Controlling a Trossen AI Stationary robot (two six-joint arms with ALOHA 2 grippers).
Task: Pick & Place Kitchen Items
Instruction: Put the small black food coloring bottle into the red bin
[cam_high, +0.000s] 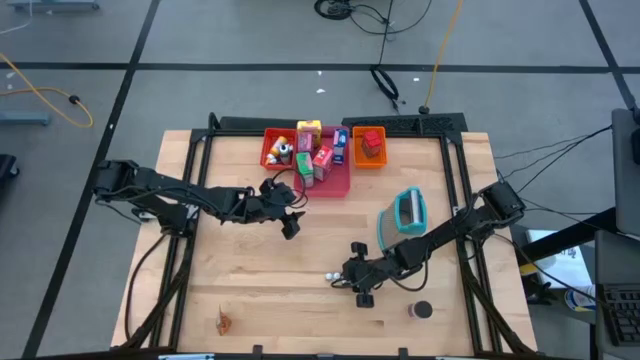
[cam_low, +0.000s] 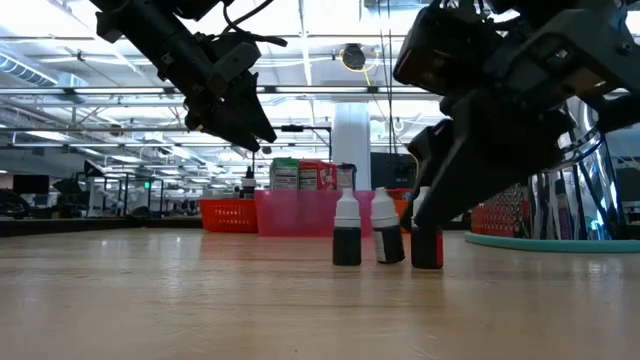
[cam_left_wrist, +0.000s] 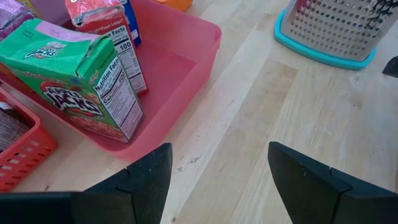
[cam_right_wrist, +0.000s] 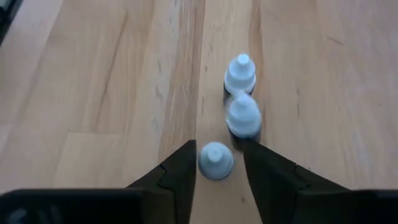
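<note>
Three tiny bottles with white caps (cam_right_wrist: 239, 93) stand upright in a row on the wooden table, also seen in the low view (cam_low: 365, 232) and the high view (cam_high: 330, 278). My right gripper (cam_right_wrist: 219, 171) is open, low over the table, with one finger on either side of the nearest bottle (cam_right_wrist: 216, 160). My left gripper (cam_high: 290, 225) is open and empty, raised above the table (cam_low: 240, 115) beside the near corner of the pink tray (cam_left_wrist: 199, 56). That tray holds a green cereal box (cam_left_wrist: 74, 81) and a red box (cam_left_wrist: 106, 31). My right gripper's fingers (cam_right_wrist: 183, 171) stand close on either side of the nearest bottle's white cap (cam_right_wrist: 216, 160), coming down at a slant from its right side. I cannot tell whether they touch it. The bottle stands upright on the table.
A red tray (cam_high: 280, 150) and an orange tray (cam_high: 369, 148) with items flank the pink tray at the far edge. A teal-and-white holder (cam_high: 403, 215) stands right of centre. A dark round can (cam_high: 421, 311) and a small reddish thing (cam_high: 224, 322) lie near the front edge.
</note>
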